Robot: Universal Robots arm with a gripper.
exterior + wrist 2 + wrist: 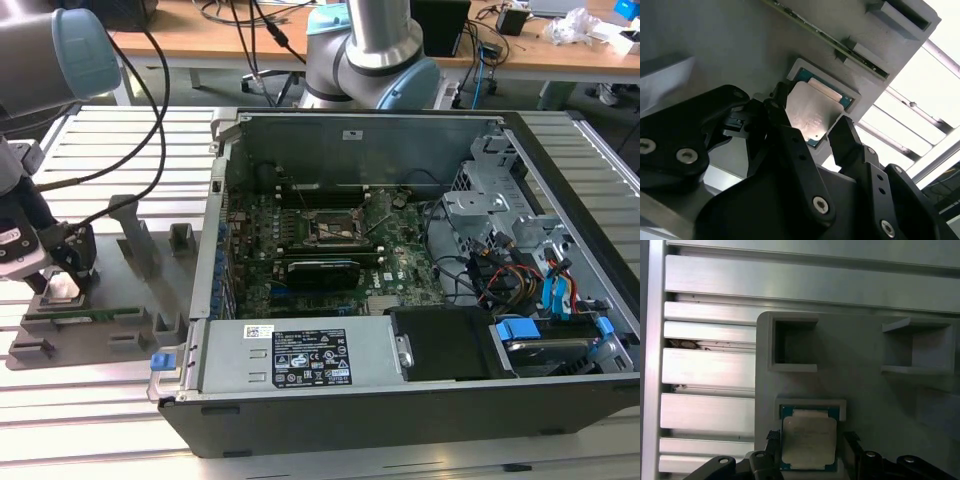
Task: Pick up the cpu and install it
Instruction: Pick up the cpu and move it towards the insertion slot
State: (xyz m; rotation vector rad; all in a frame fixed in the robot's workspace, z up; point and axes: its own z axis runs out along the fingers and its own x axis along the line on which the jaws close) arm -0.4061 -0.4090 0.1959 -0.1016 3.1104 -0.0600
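Exterior view: gripper (60,282) low over grey fixture tray (105,295), at 9 o'clock from open computer case (330,425). In both wrist views cpu (808,442) lies flat in tray pocket, metal top up. Jaws spread, one finger each side of chip, no clamp visible yet.

Risks, as judged:
- Off-centre closing shoves chip against pocket wall and tilts it.
- Thin rim gives little purchase; weak hold means slip or drop.
- Chip carried askew could damage contacts in socket (335,228), at 3 o'clock from tray.
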